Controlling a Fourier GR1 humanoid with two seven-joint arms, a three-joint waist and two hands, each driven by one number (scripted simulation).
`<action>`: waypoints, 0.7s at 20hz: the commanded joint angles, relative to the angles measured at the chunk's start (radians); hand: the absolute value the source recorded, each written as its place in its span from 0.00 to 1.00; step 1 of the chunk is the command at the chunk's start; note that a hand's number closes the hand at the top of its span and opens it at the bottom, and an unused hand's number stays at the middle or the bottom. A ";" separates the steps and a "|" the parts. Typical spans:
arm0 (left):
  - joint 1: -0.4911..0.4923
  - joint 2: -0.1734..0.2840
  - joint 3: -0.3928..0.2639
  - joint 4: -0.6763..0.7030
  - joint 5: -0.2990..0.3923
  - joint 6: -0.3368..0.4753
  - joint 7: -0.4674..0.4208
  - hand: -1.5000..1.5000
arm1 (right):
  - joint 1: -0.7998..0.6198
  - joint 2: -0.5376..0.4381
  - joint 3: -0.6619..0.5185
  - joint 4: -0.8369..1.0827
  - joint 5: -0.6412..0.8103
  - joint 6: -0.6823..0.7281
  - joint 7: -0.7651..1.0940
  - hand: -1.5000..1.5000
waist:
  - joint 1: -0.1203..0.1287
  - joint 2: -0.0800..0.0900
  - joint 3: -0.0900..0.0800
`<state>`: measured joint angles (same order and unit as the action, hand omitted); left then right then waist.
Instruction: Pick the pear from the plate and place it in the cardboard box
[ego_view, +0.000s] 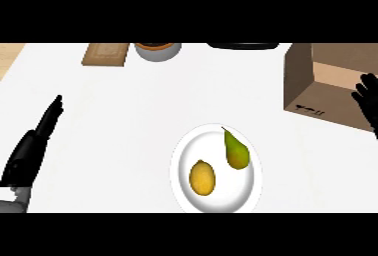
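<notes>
Here the pear (235, 150) lies on the white plate (187, 197) beside a lemon (202, 177), on the worktop (133, 110). The cardboard box (325, 85) stands well apart at the right. The left hand (33, 147) rests at the left with straight fingers, holding nothing; the right hand (367, 102) shows open against the box, also holding nothing.

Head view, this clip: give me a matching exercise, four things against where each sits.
Things:
1. pear
2. lemon
3. cardboard box
4. left hand

Places:
A. counter's right side, far from the robot
B. left edge of the view, fingers straight
C. right half of the white plate
D. left half of the plate, nearer the robot

Pairs: 1-C, 2-D, 3-A, 4-B
</notes>
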<state>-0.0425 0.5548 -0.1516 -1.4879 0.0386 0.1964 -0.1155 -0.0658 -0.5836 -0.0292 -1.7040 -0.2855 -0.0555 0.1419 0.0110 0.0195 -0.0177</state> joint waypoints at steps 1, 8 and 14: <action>-0.058 -0.034 -0.001 0.029 0.009 -0.041 0.022 0.50 | -0.006 0.080 0.095 -0.016 0.082 -0.068 0.080 0.00 | -0.012 -0.018 0.017; -0.098 -0.151 -0.148 -0.035 0.058 -0.118 0.039 0.50 | 0.010 0.001 0.324 0.053 0.419 -0.137 0.119 0.00 | -0.011 -0.003 -0.009; -0.149 -0.202 -0.179 -0.034 0.074 -0.127 0.117 0.50 | 0.027 0.041 0.560 0.066 0.834 -0.303 0.223 0.00 | -0.015 -0.022 0.013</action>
<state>-0.1590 0.3843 -0.3099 -1.5220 0.1043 0.0764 -0.0358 -0.0355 -0.5172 0.3950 -1.6388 0.3047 -0.3088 0.3146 -0.0060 0.0006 -0.0061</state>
